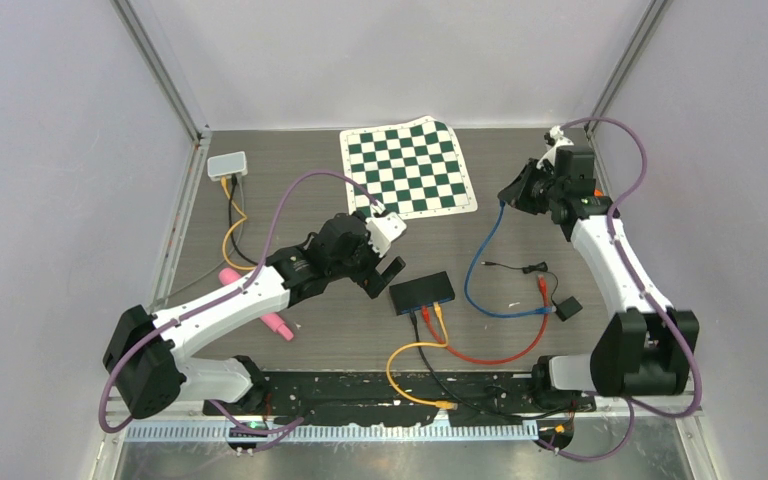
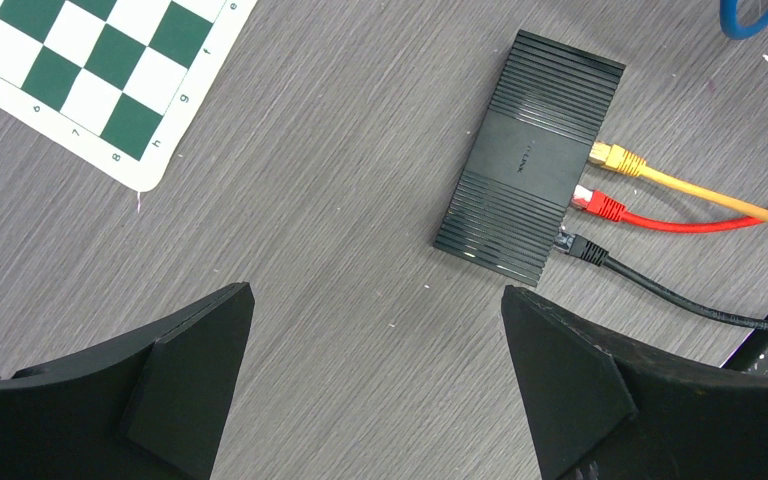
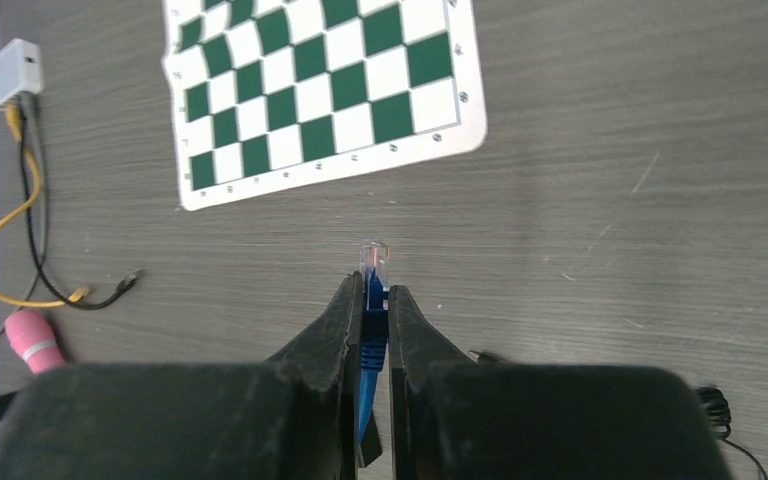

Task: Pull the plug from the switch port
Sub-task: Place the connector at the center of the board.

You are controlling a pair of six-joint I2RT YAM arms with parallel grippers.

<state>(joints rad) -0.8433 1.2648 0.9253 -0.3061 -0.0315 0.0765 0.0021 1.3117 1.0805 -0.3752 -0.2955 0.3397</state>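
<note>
The black switch [image 1: 423, 291] lies mid-table; it also shows in the left wrist view [image 2: 530, 157]. A yellow plug [image 2: 615, 158], a red plug [image 2: 596, 203] and a black plug [image 2: 583, 247] sit in its ports. My left gripper [image 2: 375, 375] is open and empty, hovering just left of the switch [image 1: 382, 277]. My right gripper [image 3: 375, 292] is shut on a blue cable's clear plug [image 3: 374, 258], held in the air at the back right [image 1: 516, 192]. The blue cable [image 1: 482, 275] hangs down from it to the table.
A green-and-white chessboard mat [image 1: 408, 167] lies at the back. A white box [image 1: 226, 165] with yellow and black cables sits back left. A pink object [image 1: 256, 305] lies under the left arm. A small black adapter [image 1: 567, 308] and a loose red plug [image 1: 543, 288] lie right of the switch.
</note>
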